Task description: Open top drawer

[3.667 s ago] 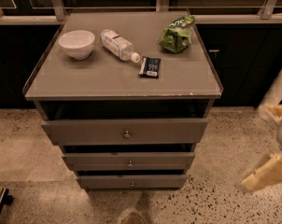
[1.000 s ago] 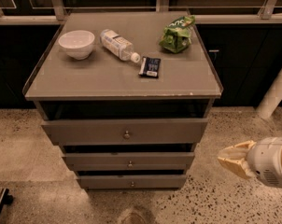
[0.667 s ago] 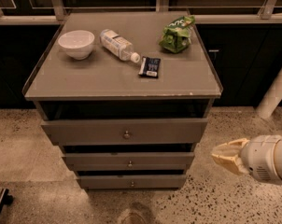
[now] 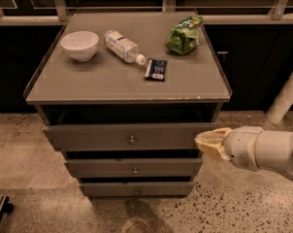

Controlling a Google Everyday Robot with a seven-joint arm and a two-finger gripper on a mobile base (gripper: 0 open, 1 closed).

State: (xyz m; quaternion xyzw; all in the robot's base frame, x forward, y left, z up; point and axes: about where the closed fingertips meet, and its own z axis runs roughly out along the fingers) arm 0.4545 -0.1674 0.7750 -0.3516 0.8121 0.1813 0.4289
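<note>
Above the speckled floor [image 4: 20, 149], the hand [image 4: 208, 143] hangs beside the top drawer [image 4: 88, 139], grip unclear.

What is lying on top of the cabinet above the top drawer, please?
A white bowl, a bottle on its side, a green bag and a dark packet. The top drawer hides its own inside. The pincer hovers by its right end.

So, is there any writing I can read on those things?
Nothing can be read here.
Label on the bottle: print too blurred.
White lettering on the green bag: too blurred.
Pale marks on the dark packet: too small.
The bowl, the top drawer and the hand by that drawer's right end: no writing.
</note>
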